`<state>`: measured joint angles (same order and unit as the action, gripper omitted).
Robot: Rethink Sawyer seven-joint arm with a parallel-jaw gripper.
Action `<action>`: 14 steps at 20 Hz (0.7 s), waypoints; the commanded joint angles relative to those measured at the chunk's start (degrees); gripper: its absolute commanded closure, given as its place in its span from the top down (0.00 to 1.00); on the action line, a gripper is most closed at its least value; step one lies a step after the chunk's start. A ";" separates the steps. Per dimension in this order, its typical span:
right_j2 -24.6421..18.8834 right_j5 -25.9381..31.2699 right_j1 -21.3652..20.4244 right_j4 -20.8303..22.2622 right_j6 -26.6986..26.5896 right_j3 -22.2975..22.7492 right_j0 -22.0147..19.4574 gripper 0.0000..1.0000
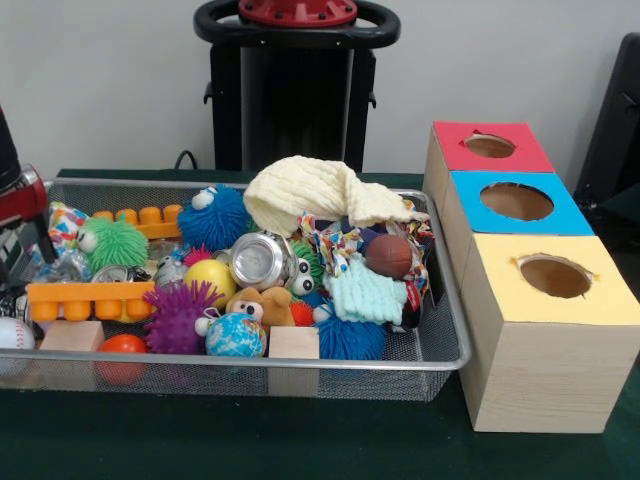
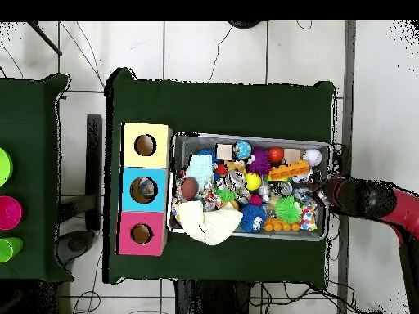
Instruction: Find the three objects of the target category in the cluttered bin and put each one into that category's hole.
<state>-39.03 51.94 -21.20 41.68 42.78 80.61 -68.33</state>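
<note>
The silver wire-mesh bin sits on the green table, full of toys. Among them are a cream cloth, a blue fuzzy ball with eyes, a green spiky ball, a silver can, a brown football and an orange brick. My gripper shows at the picture's left edge, at that end of the bin. In the overhead view the gripper hangs over the right end of the bin. It is fully open.
Three wooden boxes stand beside the bin, each with a round hole: red top, blue top, yellow top. They also show in the overhead view, the yellow box farthest from my base. The black pedestal stands behind the bin.
</note>
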 commanded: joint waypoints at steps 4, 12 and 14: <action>0.45 13.21 4.82 2.38 -22.08 -20.42 -0.82 1.00; -1.22 19.72 5.59 2.61 -25.59 -30.22 0.63 1.00; -2.03 21.48 6.56 2.95 -26.87 -33.50 1.08 1.00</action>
<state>-41.30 71.11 -15.20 39.85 32.36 66.97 -65.65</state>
